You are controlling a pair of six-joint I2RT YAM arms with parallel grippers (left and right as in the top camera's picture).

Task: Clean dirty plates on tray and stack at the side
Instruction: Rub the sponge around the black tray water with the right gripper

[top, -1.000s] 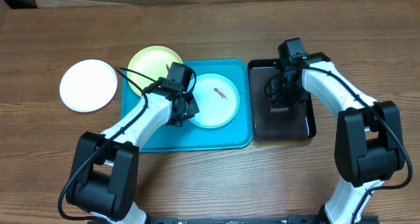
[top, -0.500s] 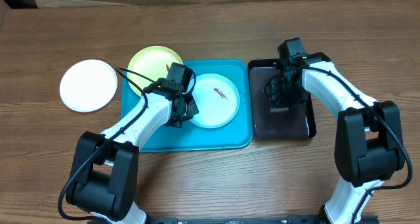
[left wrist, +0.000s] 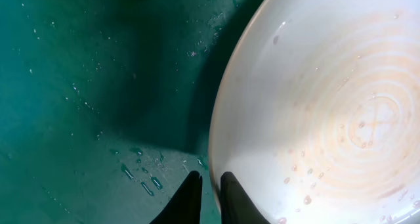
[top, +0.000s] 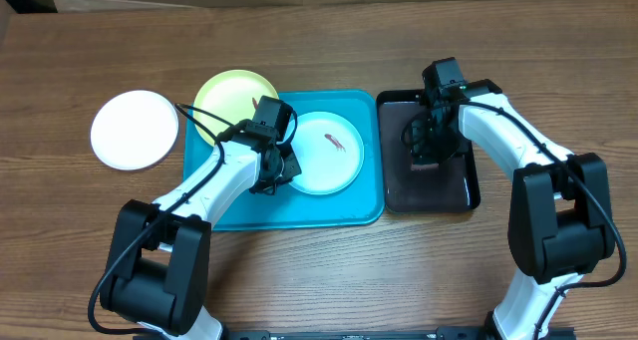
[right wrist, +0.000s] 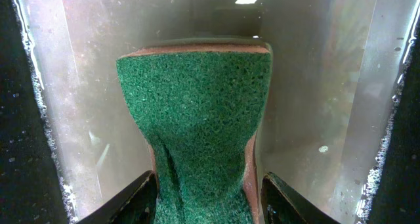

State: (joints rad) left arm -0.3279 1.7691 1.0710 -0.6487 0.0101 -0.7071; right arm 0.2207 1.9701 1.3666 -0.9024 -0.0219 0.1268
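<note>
**Overhead: one plate off the tray, two on it, both arms down**

Overhead, the tray point(top: 299, 208) sits mid-table point(top: 319, 41) with the black tray point(top: 429, 192) just beside it on the right. The white plate point(top: 135, 130) lies on the bare table left of the tray, apart from it. The yellow plate point(top: 231, 96) lies across the tray's far left corner, partly over the rim. The blue plate point(top: 334, 161) lies flat inside the tray and bears a small reddish smear point(top: 334, 141) near its middle. The left gripper point(top: 282, 170) is at this plate's left edge. The right gripper point(top: 424, 146) reaches down into the black tray, its fingers hidden under the wrist from this angle.

Left wrist: the gripper's two dark fingers point(left wrist: 190, 198) stand very close together, and the blue plate's rim runs down into the thin gap between them, so it seems to be pinched at the edge. The plate looks pale here, with faint brownish rings and beads of water. Droplets point(left wrist: 141, 175) also dot the tray floor beside it.

Right wrist: the fingers squeeze a green sponge point(right wrist: 197, 112) with a brownish backing. It is narrowed where it is held and flares out above, over the wet, glossy floor of the black tray.
</note>
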